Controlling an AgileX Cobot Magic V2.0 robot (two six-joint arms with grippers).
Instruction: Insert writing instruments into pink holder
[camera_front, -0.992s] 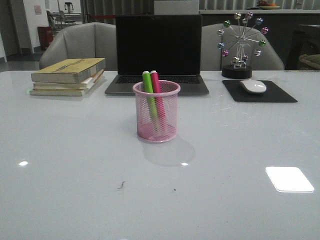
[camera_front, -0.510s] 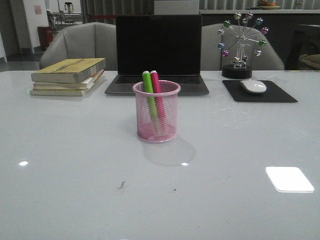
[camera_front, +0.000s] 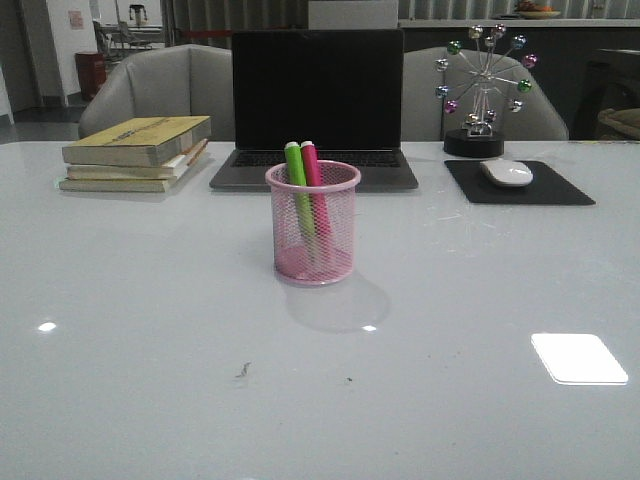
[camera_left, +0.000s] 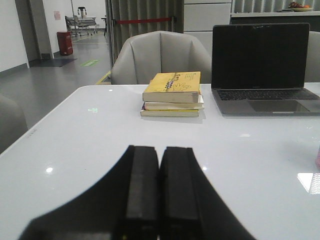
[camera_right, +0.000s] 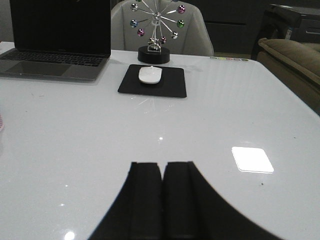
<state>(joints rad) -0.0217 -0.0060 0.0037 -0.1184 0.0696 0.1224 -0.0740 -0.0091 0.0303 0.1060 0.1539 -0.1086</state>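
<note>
Nearest the robot, both arms sit drawn back from the pink holder (camera_front: 313, 223): the left gripper (camera_left: 159, 190) has its jaws pressed together on nothing, and the right gripper (camera_right: 162, 200) likewise has its jaws together and empty, neither one appearing in the front view at all. The bare white table (camera_front: 150, 330) lies between them and the holder, which stands upright at the middle of the table. Inside the holder the green highlighter (camera_front: 297, 190) and the pink highlighter (camera_front: 314, 190) stand side by side, leaning slightly, their upper ends rising above the rim. No other pen or marker shows on the table around the holder, so the task looks finished, with nothing left to insert. Behind the holder sits the open laptop (camera_front: 317, 105); behind and to the holder's left is a stack of books (camera_front: 137, 152), and behind to its right a mouse (camera_front: 507, 172) on a black pad, with a ball ornament (camera_front: 484, 90) beyond that.
</note>
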